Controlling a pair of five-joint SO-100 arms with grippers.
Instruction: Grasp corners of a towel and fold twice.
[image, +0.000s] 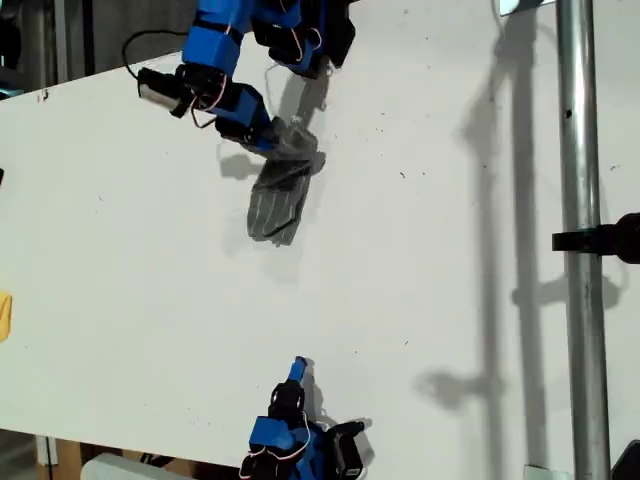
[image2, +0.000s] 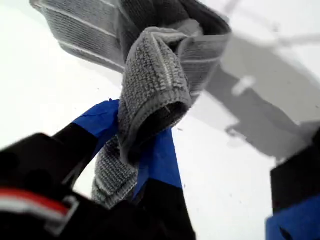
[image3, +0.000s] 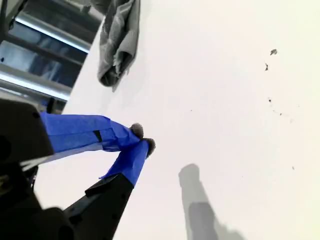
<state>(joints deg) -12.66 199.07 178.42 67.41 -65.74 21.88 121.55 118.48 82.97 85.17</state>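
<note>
1. My first wrist view is the only one showing the actual grip: my first gripper (image2: 132, 150) is clamped on a bunched fold of the towel (image2: 155, 85). In the exterior view the towel (image: 277, 195) just hangs crumpled from that gripper (image: 272, 140), near the top of the white table (image: 120, 250).
2. My second gripper (image3: 142, 140) has its blue tips together on nothing; the exterior view puts it (image: 297, 372) at the bottom edge, well apart from the towel.
3. The towel's corners are lost in the folds, can't pick them out. Both arms are cut off at the frame edges.
4. Count: one towel, two grippers.
</note>
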